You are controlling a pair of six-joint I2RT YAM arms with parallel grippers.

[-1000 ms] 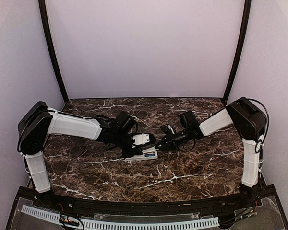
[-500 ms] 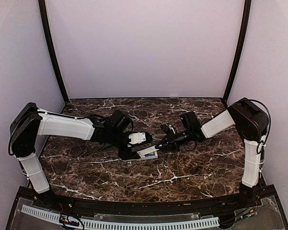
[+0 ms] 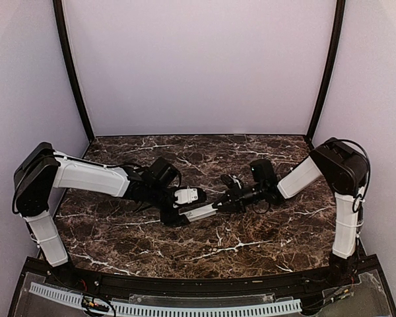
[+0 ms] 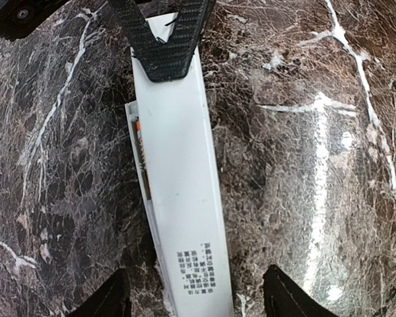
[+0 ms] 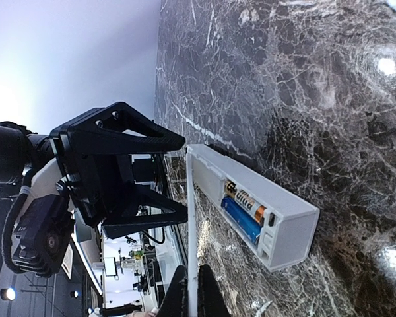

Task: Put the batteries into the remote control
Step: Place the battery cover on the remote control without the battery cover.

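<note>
White strip point(image 4: 181, 198) pinched in right end effector point(image 4: 166, 61), left end effector point(image 4: 197, 294) spread wide

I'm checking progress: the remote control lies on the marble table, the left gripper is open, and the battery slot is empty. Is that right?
Not the slot: the right wrist view shows batteries lying in it. The remote control does lie on the marble table, and the left gripper is open.

The slim white remote control point(image 5: 290, 238) lies on the marble table point(image 5: 317, 79), its open end slot holding two batteries point(image 5: 241, 220) side by side, one blue, one copper-and-black.
</note>
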